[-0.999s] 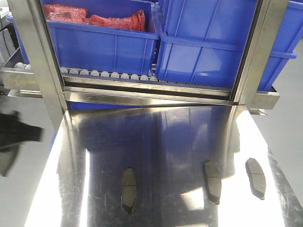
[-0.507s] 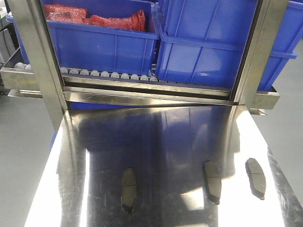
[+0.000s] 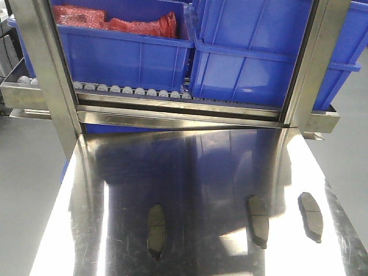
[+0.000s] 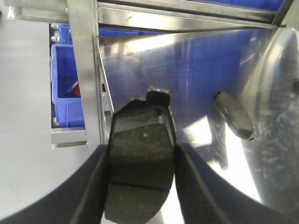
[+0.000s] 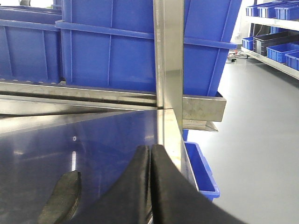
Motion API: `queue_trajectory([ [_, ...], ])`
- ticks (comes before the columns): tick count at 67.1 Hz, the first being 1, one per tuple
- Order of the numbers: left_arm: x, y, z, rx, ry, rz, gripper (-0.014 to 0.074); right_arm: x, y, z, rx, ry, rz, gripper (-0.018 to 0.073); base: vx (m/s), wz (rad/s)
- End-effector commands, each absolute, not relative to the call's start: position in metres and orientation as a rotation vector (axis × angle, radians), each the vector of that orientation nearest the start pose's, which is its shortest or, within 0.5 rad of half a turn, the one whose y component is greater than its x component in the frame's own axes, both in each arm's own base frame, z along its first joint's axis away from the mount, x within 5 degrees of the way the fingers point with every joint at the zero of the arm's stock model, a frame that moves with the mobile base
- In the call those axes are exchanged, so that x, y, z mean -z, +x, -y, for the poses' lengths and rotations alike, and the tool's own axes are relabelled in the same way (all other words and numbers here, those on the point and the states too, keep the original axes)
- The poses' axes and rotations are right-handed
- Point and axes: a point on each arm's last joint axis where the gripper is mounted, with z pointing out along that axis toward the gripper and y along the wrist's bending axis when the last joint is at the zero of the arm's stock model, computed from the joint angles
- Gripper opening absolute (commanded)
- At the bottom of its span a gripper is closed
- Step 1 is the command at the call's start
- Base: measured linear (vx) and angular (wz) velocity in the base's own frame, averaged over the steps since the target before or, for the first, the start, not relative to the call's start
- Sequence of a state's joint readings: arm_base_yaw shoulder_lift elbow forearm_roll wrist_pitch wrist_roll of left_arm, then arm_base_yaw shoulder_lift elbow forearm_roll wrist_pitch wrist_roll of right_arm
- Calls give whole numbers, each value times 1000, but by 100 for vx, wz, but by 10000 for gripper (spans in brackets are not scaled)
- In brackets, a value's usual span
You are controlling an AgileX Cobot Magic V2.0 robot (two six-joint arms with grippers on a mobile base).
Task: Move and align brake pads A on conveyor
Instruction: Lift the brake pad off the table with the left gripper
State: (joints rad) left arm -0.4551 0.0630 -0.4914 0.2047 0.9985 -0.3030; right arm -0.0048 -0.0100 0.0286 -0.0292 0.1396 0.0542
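Note:
My left gripper [image 4: 141, 161] is shut on a dark-grey brake pad [image 4: 140, 135], its groove running across between the black fingers. It is held near the left edge of the shiny steel table [image 4: 196, 65]. Another pad [image 4: 233, 115] lies on the steel to its right. In the front view, three brake pads lie on the table [image 3: 190, 172]: one left of centre [image 3: 156, 230] and two at the right [image 3: 258, 221] [image 3: 310, 215]. Neither gripper shows there. My right gripper [image 5: 150, 149] is shut on nothing, with a pad [image 5: 60, 198] lying to its lower left. The conveyor is the shiny steel table.
A roller rack behind the table carries large blue bins [image 3: 253, 52], one holding red bags [image 3: 115, 20]. Steel posts [image 3: 49, 75] [image 3: 313, 63] stand at the table's far corners. A blue bin [image 4: 65, 84] sits low beside the table's left side. Grey floor [image 5: 252, 140] lies to the right.
A dark blurred arm at the left edge of the front view two seconds ago has gone out of that view. The three pads on the table have not moved.

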Motion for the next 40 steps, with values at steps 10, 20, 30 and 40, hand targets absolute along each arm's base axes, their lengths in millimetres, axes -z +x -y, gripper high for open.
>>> queue_trajectory([
  [10,-298,14,-9,205,260,-1860,-6,-196,56,1,-8,25,-1562,-7,0,0],
  [20,-297,14,-10,196,266,-1862,-7,-196,56,1,-8,25,-1562,-7,0,0],
  [30,-296,14,-10,192,266,-1876,-7,-196,56,1,-8,25,-1562,-7,0,0],
  [40,-296,14,-10,192,266,-1876,-6,-196,56,1,-8,25,-1562,-7,0,0],
])
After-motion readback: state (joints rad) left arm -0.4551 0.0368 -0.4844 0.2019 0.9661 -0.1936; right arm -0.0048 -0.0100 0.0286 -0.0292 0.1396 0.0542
